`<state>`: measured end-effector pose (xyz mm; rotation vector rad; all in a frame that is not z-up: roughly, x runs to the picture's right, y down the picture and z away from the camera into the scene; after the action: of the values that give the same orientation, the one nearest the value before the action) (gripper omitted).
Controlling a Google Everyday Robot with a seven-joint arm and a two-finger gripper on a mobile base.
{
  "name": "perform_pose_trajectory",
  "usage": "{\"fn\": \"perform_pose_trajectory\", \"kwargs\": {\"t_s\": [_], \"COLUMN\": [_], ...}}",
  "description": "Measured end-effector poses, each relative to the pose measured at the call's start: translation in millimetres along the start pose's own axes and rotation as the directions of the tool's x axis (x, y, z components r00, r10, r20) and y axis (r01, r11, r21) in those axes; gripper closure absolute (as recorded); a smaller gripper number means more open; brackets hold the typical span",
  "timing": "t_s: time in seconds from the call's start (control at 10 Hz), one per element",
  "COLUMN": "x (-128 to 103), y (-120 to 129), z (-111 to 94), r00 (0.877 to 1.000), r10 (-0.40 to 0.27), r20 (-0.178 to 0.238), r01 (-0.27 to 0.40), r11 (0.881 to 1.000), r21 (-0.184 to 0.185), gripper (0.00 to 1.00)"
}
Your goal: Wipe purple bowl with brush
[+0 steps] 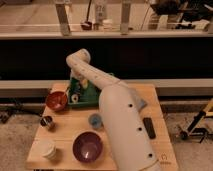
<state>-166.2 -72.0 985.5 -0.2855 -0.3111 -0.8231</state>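
The purple bowl [88, 146] stands upright near the table's front edge, left of my white arm, with nothing in it. A slim dark stick that looks like the brush [67, 92] lies at the left edge of the green tray [92, 98], with a small pale round end [75, 98] beside it. My gripper [76, 91] hangs from the bent wrist over the tray's left end, right by the brush, far from the bowl. It looks open, and I see nothing held in it.
A red-orange bowl [56, 100] sits at the left, with a small metal can [47, 121] in front of it. A white cup [48, 148] stands at the front left and a bluish cup [95, 120] mid-table. A black block [149, 127] lies right of my arm.
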Motion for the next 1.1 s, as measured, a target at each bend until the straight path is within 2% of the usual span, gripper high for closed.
{"fn": "perform_pose_trajectory", "kwargs": {"t_s": [0.4,0.7,0.9,1.1], "x": [9,10,9,9], "y": [11,21,26,30], "z": [24,43,51,56], "r00": [1.000,0.999,0.999,0.999], "r10": [0.006,0.005,0.006,0.010], "r20": [0.006,0.039,0.045,0.052], "r01": [-0.006,-0.003,-0.002,-0.005], "r11": [0.999,0.998,0.997,0.996], "r21": [-0.031,-0.062,-0.081,-0.091], "gripper": [0.20,0.20,0.21,0.38]}}
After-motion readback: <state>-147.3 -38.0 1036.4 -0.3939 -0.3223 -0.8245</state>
